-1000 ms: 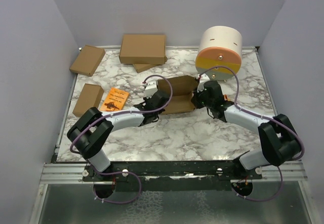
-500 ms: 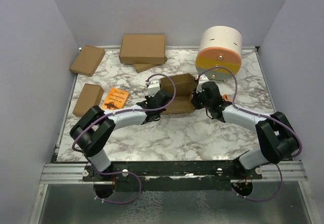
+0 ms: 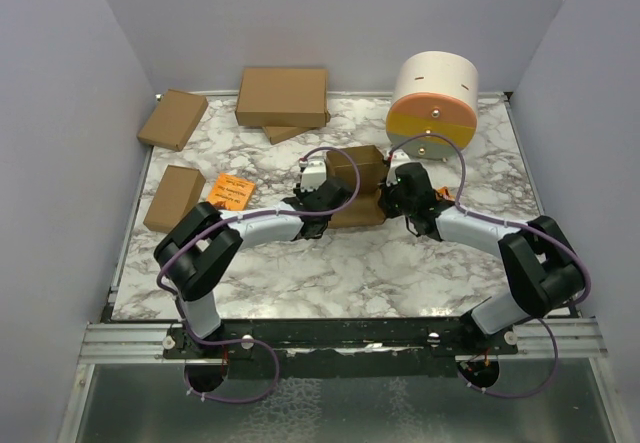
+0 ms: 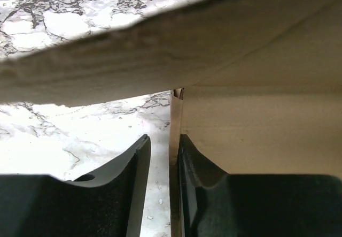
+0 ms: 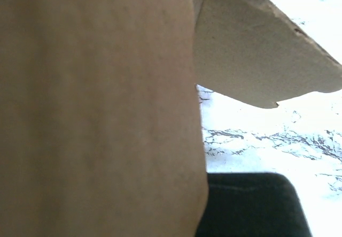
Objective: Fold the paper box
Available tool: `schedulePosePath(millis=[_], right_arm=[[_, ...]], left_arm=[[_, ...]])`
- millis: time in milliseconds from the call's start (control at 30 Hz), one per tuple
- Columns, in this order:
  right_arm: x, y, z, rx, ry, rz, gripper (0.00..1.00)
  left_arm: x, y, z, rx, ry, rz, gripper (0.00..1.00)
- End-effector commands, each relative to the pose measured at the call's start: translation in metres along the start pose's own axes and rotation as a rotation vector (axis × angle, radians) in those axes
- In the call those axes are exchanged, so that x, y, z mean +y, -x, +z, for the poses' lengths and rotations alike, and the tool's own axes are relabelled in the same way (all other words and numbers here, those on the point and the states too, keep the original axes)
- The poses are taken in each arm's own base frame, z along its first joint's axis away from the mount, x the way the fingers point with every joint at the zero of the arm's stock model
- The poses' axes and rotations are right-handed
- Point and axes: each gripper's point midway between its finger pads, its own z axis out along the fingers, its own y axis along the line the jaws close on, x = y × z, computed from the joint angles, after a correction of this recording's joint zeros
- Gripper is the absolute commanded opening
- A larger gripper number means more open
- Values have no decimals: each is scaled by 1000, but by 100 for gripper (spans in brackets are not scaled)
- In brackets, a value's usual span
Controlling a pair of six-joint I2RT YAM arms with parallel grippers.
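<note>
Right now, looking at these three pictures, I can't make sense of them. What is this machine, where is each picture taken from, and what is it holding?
These are two robot arms bolted to the near edge of a marble table. The wide picture looks down from above. The other two come from a camera on each wrist, which is why the cardboard looks so close. Between the arms sits the paper box, partly folded. The left gripper has its fingers slightly apart around one cardboard edge, not squeezing it. The right gripper is shut and seems to pinch the box's other side. Also on the table are brown cartons, an orange booklet and a white-and-orange drum.
</note>
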Motion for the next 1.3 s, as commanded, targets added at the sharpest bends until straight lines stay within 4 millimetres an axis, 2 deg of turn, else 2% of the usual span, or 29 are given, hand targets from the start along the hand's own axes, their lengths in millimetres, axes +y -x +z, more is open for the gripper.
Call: schedulePosePath(millis=[0,133,300,433,633,833,1067,1267], right_arm=[[24,37,2,-112,84,-58,1],[21,34,5,-102,73,-70,2],[19,30,8,-91,65,-82,3],[18,29,9,-85,57,-92,4],[15,28,11,-81,44,-110,6],[11,28,13,-82,27,-126,7],[10,24,17,-68,24,-149,13],[14,20,22,-45,49,-165,16]], left_arm=[[13,-23,-9,73,18,187,29],[11,-17,-13,62,5,175,30],[3,-11,-19,51,-39,144,36],[-8,7,-34,12,-110,96,41],[-17,12,-47,7,-193,75,47],[-17,5,-54,14,-253,75,55],[-14,-13,-48,53,-256,80,55],[-15,-18,-47,58,-266,71,55]])
